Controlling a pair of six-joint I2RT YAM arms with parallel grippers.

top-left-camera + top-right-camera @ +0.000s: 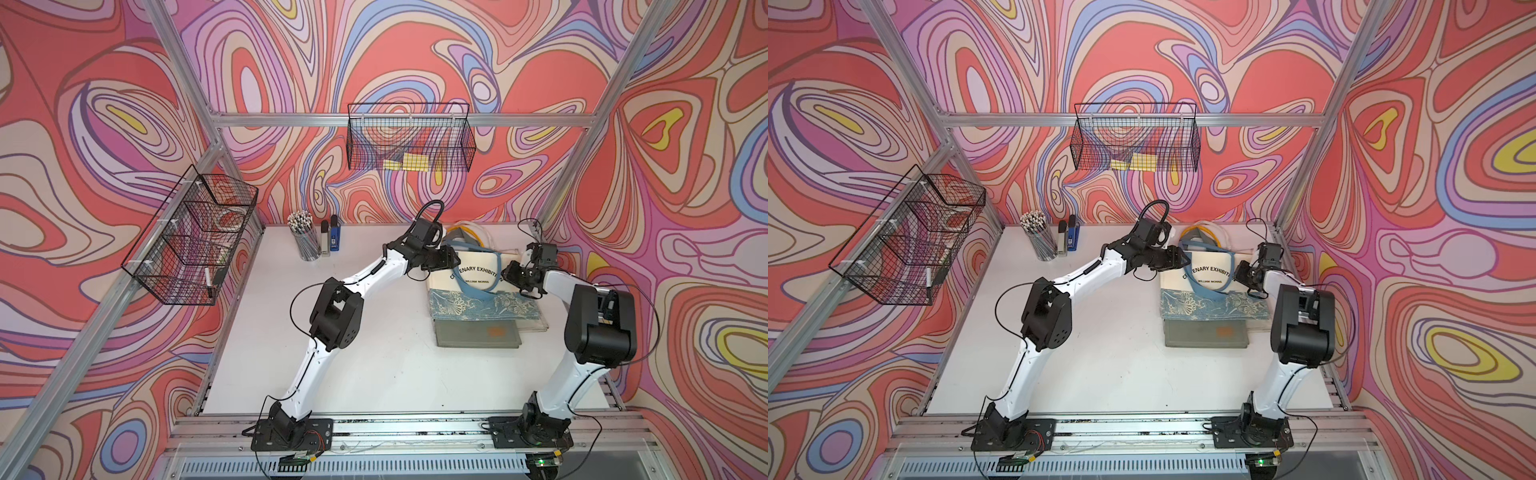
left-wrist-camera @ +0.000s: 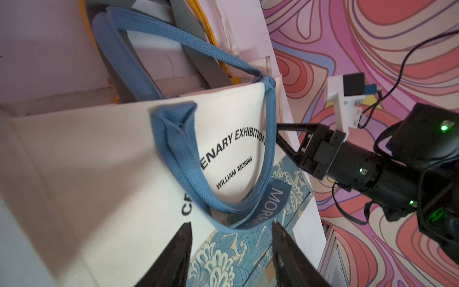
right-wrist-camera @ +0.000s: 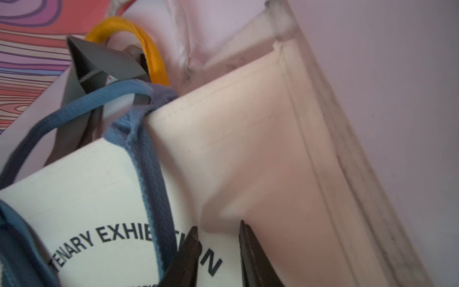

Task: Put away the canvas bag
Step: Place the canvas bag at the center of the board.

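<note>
"Canvas bag [image 1: 478, 262]: where does it lie, reckoned from the fingers?"

"Flat on top of a stack of bags, with a gripper at each side edge in both top views. The left gripper [image 2: 231, 225] hovers over the printed face. The blue handle [image 2: 173, 149] loops just ahead of its fingertips, and a blue floral cloth [image 2: 223, 256] shows in the gap between them."

"Do those fingers [image 2: 183, 248] hold anything?"

"No. They stand part open, and nothing between them touches either one."

"And the right gripper [image 3: 218, 226]?"

"Its tips sit at the opposite edge of the canvas bag, beside the last letters of the print. The handle's strap runs just beside one finger. A narrow gap parts the two fingers, and the cream canvas puckers right at the tips. I cannot tell whether a fold is caught there."

"What lies past the right fingertips?"

"The bag's mouth, then a grey handle [image 3: 111, 64] and a yellow handle [image 3: 151, 54] from the bags underneath. The canvas bag's side edge runs along the side of the fingers away from the strap."

"And at the bottom of the stack?"

"A grey-green bag [image 1: 478, 334], sticking out on the robot's side of both grippers."
</note>
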